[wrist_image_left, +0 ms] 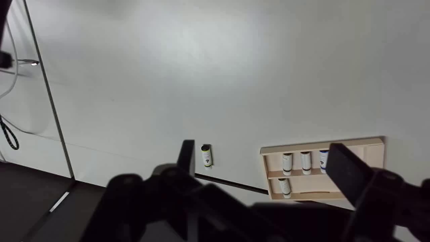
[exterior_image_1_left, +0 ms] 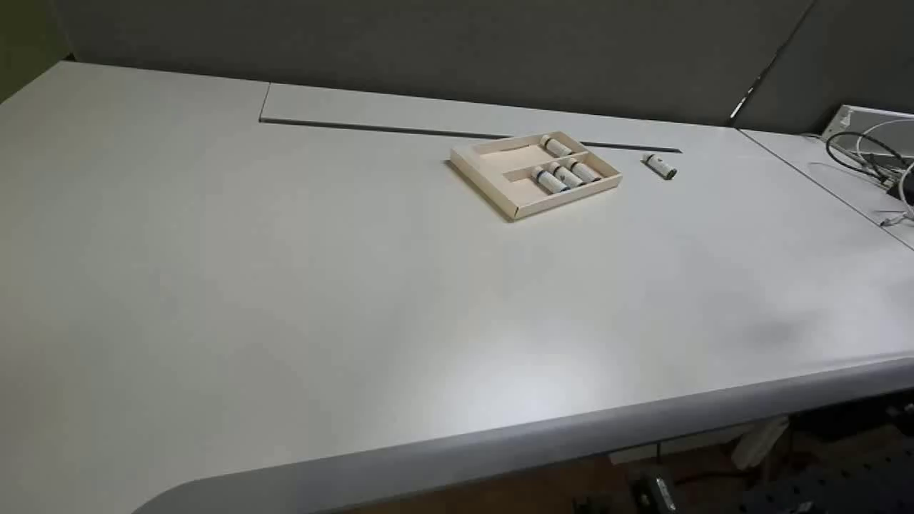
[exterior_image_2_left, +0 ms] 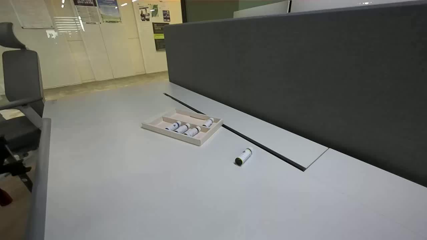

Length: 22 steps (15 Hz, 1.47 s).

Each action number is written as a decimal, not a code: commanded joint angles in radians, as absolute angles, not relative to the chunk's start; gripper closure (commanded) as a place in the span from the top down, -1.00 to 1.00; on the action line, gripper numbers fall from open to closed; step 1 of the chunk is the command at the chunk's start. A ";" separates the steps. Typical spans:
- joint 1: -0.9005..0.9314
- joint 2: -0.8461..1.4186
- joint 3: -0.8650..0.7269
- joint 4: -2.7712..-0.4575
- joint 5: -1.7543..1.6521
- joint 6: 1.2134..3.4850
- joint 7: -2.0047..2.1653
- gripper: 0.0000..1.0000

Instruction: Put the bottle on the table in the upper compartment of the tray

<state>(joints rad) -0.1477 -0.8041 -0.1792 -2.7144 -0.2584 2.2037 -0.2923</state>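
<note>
The bottle (exterior_image_1_left: 659, 166) is small and whitish with a dark end. It lies on its side on the white table (exterior_image_1_left: 285, 285), apart from the tray; it also shows in an exterior view (exterior_image_2_left: 243, 156) and the wrist view (wrist_image_left: 206, 156). The beige tray (exterior_image_1_left: 568, 203) has a recess with three bottles in a row. Its upper compartment (exterior_image_1_left: 510, 155), the recess nearer the partition, holds one bottle at one end; it also shows in the wrist view (wrist_image_left: 315, 184). My gripper (wrist_image_left: 262, 146) is open and empty, above the table. Its right finger hides part of the tray. Neither exterior view shows it.
A dark partition (exterior_image_2_left: 300, 66) stands along the table's back edge. A black slot (exterior_image_2_left: 267, 148) runs in the tabletop behind the bottle and tray. Cables (exterior_image_1_left: 875, 157) lie at one end of the table. A grey chair (exterior_image_2_left: 23, 76) stands beyond the table edge.
</note>
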 commanded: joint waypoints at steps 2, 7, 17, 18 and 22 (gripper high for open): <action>-0.145 -0.805 -0.181 -2.713 -0.260 2.201 -0.290 1.00; -0.144 -0.805 -0.181 -2.713 -0.260 2.201 -0.290 1.00; -0.049 -0.335 -0.234 -2.577 -0.160 2.489 -0.372 1.00; -0.032 -0.270 -0.242 -2.540 -0.127 2.499 -0.409 1.00; -0.017 -0.016 -0.245 -2.328 -0.011 2.484 -0.587 1.00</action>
<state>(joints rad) -0.0294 -0.2095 -0.2320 -2.5172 -0.0808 2.5155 -0.4749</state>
